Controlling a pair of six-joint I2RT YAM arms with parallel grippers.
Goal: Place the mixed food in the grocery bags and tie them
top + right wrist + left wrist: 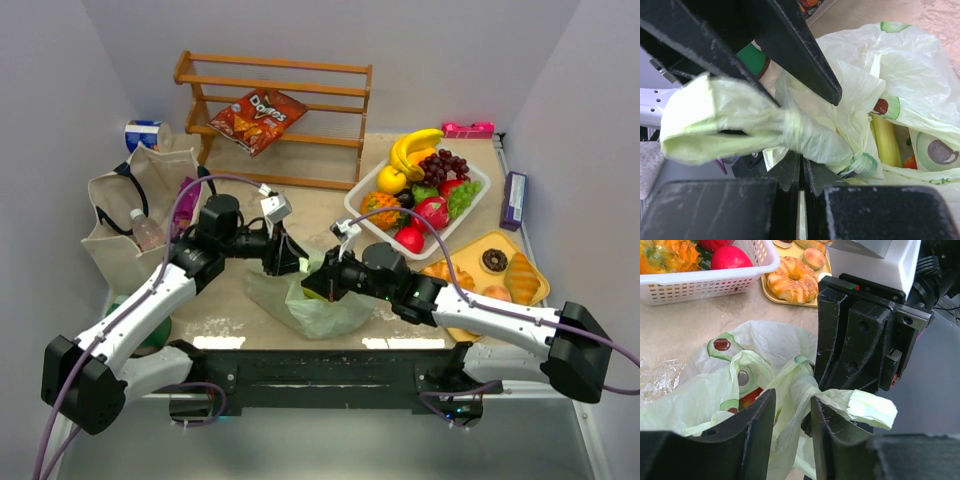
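Green bag [318,305] sits on the surface [312,207] between my arms: light, thin, slippery film. Right hand [801,166] is clamped on its twisted handle [807,134]; left hand [792,406] straddles it, pinch unclear. I'd grip the bunched twist.

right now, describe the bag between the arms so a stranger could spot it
Look at the near middle of the table. The bag lies there. Unlike the beige cloth tote standing at the left edge, it is thin pale green plastic printed with avocado halves.
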